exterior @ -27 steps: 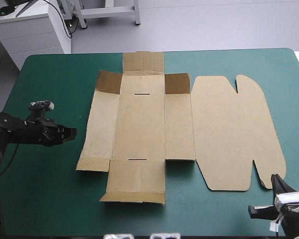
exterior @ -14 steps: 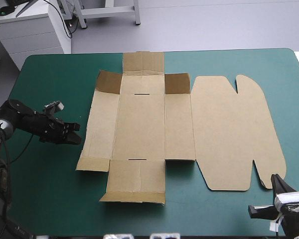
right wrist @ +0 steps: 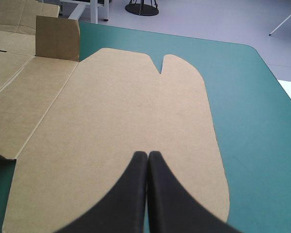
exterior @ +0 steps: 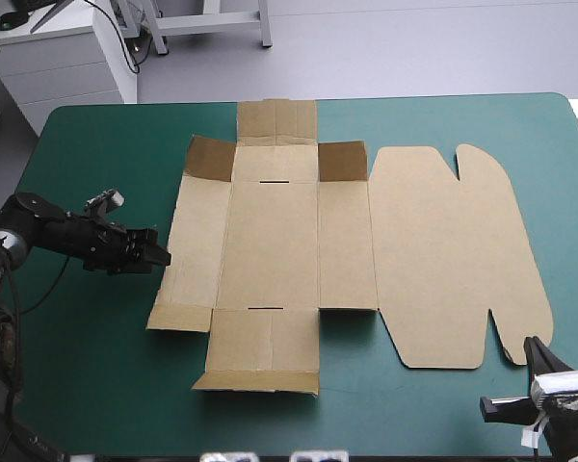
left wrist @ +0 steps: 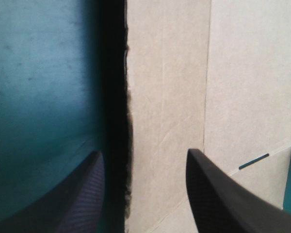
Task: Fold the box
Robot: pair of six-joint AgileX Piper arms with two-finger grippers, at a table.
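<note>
Near the centre of the teal-green cover (exterior: 96, 144), the box (exterior: 299, 250) lies as a flat brown sheet, with its rounded lid panel (exterior: 453, 260) toward the right edge. Two small flaps (exterior: 342, 162) on the far side stand raised. At the sheet's left edge the left gripper (exterior: 159, 258) has its fingers spread, one over the board and one over the cover, holding nothing. By the near right corner the right gripper (right wrist: 146, 155) has its fingers pressed together, tips pointing over the lid panel.

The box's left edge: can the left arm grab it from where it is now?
Probably yes. The left end effector is open right at the edge of the box, one finger over the board, the other over the teal-green cover, with nothing between.
</note>
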